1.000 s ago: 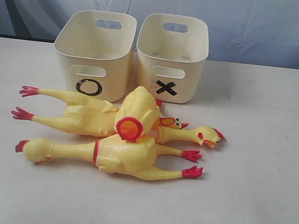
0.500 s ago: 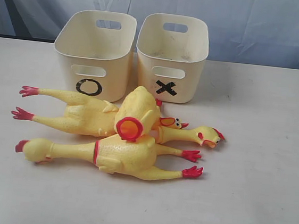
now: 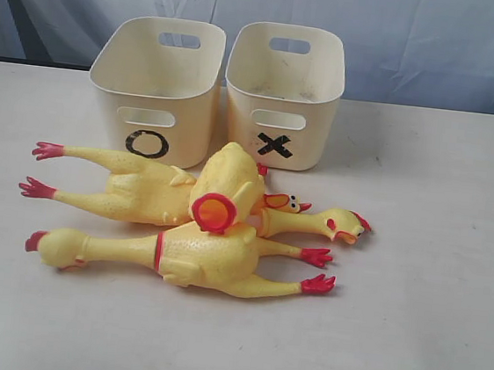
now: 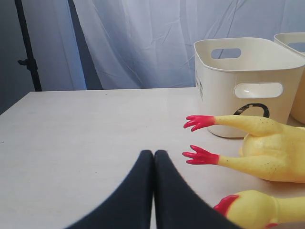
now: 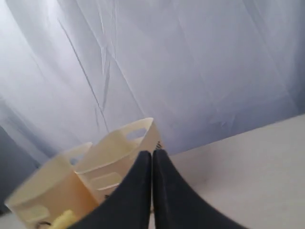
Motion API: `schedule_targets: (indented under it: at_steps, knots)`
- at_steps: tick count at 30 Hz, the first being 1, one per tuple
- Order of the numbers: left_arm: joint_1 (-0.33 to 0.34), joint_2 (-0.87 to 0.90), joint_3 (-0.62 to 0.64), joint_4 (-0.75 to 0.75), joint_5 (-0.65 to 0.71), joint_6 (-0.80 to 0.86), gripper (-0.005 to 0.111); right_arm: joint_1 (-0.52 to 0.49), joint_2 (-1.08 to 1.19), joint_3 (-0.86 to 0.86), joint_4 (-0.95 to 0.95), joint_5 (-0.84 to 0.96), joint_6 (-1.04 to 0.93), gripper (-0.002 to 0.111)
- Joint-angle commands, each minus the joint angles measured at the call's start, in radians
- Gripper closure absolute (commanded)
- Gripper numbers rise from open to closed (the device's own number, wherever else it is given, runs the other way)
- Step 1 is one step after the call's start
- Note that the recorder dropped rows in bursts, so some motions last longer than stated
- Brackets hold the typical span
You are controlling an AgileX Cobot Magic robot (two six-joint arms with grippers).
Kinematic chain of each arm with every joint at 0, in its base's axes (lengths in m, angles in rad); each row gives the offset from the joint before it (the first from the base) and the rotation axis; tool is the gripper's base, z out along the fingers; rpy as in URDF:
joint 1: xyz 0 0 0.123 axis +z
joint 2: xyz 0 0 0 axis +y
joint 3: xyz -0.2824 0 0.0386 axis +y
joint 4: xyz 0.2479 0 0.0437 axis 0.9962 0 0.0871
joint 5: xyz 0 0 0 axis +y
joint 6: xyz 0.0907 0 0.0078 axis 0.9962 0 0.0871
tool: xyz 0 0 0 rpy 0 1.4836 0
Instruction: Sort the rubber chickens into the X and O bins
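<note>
3 rubber chickens (image 3: 204, 256) heaped on table (image 3: 426, 328), just in front of the bins, all outside them. O bin (image 3: 115, 92) left, X bin (image 3: 320, 122) right, side by side. Smallest chicken (image 3: 229, 183) lies atop the 2 long ones. Left hand (image 4: 153, 153) pressed together, holding nothing, well above the table, short of the chickens. Right hand (image 5: 152, 153) pressed together, holding nothing, facing the bins.

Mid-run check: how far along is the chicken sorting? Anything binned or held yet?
Done: nothing. The O bin and X bin look empty as far as their insides show. In hand: nothing; the left pincer and right pincer are shut and empty. Left: all three, the rear chicken, front chicken and small chicken resting on them, lie piled on the table before the bins.
</note>
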Motion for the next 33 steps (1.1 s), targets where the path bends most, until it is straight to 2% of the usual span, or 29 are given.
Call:
schedule_targets:
  at_steps: [1,5,11,17,26,33]
  knots:
    - [0.001,-0.005,0.005,-0.004,-0.015,0.000,0.107,0.001,-0.006,0.002,0.263,-0.037,0.041,0.107]
    - [0.001,-0.005,0.005,-0.004,-0.015,0.000,0.107,0.001,-0.006,0.002,0.283,-0.035,0.041,0.107]
    - [0.001,-0.005,0.005,-0.004,-0.015,0.000,0.107,0.003,-0.006,0.002,0.206,0.123,-0.008,0.107]
    - [0.001,-0.005,0.005,0.001,-0.015,0.000,0.107,0.003,-0.006,0.002,0.257,0.165,-0.013,0.107]
    - [0.001,-0.005,0.005,0.001,-0.015,0.000,0.107,0.007,-0.006,-0.135,0.255,0.234,-0.068,0.107]
    - [0.001,-0.005,0.005,0.001,-0.015,0.000,0.107,0.007,0.023,-0.292,0.255,0.416,-0.391,0.107]
